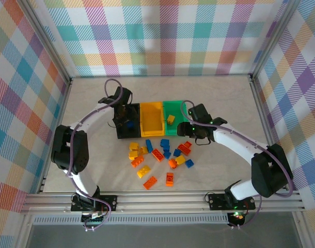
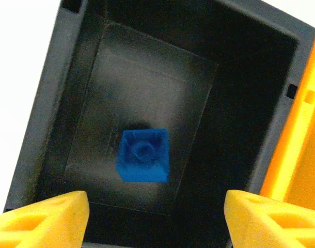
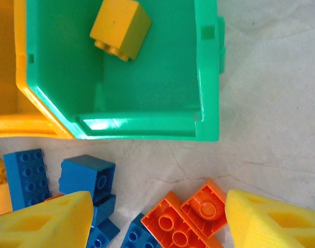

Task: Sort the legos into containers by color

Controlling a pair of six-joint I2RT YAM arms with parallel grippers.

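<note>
The containers stand in a row: a black bin (image 1: 134, 135), a yellow-orange bin (image 1: 152, 129) and a green bin (image 1: 174, 129). My left gripper (image 2: 156, 217) hangs open over the black bin (image 2: 44, 103), where one blue brick (image 2: 143, 155) lies on the floor. A yellow brick (image 3: 120, 28) lies in the green bin (image 3: 209, 77). Just in front of that bin, my right gripper (image 3: 157, 217) is open above two orange bricks (image 3: 199, 217), with blue bricks (image 3: 88, 175) by its left finger. Loose legos (image 1: 160, 155) in blue, orange and yellow are scattered before the bins.
The yellow-orange bin's wall (image 2: 302, 155) borders the black bin on the right. Bare table (image 3: 271, 103) lies to the right of the green bin. Aluminium rails (image 1: 162, 199) run along the near edge, and checked walls enclose the table.
</note>
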